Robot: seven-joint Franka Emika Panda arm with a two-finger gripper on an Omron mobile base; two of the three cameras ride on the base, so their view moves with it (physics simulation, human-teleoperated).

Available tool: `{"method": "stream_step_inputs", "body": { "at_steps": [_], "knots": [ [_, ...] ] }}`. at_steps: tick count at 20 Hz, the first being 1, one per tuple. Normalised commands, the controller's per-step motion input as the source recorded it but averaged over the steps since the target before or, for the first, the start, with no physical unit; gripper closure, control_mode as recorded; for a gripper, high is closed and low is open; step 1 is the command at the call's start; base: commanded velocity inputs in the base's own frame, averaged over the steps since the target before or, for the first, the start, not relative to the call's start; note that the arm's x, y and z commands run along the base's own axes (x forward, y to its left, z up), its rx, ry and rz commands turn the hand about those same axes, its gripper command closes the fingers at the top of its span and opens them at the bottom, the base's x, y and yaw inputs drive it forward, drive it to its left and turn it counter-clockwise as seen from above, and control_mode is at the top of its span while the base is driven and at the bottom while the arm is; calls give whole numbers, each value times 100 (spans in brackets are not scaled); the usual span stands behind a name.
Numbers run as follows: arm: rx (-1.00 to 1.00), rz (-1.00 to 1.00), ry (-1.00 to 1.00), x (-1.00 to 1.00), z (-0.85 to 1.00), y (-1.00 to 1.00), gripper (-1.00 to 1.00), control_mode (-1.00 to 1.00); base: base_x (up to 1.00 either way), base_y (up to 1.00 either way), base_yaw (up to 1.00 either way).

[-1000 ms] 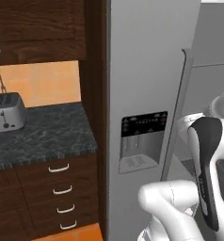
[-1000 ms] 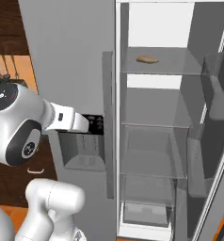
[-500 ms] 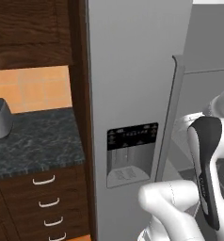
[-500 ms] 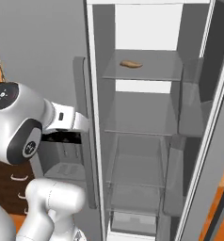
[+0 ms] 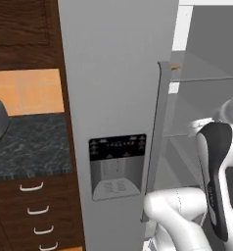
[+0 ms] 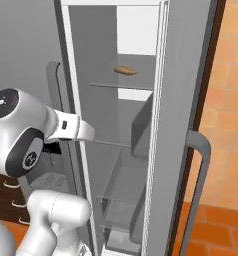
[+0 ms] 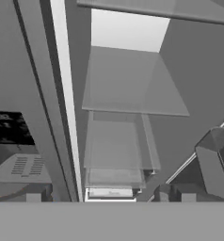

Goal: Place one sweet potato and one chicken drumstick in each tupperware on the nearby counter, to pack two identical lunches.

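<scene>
arm [image 6: 56,220]: glossy white rounded links | joints [image 6: 23,150]: dark grey-black caps, small white marks | forearm [image 5: 217,181]: black panel

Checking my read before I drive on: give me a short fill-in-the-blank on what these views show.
1. The fridge's right door stands ____.
2. A brown food item lies on a glass ____ inside the fridge.
3. The dispenser panel sits on the fridge's ____ door.
4. The counter is dark marbled ____.

Missing words: open; shelf; left; stone

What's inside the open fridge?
Inside the fridge are clear shelves. One small brown food item lies on the upper shelf; the other visible shelves look bare. The very bottom is in view past the robot's arm.
</scene>
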Motion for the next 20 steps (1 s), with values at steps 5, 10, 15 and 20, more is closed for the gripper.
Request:
{"method": "stream_step_inputs", "body": {
  "at_steps": [5,10,15,20],
  "knots": [
    [0,0,0,0,0,0,-100,100,96,-1,9],
    [1,11,1,-1,60,-11,-100,-100,22,-7,4],
    [-20,23,4,-8,87,3,-100,-100,0,0,0],
    [-6,25,-5,44,35,-2,-100,-100,0,0,0]
  ]
}}
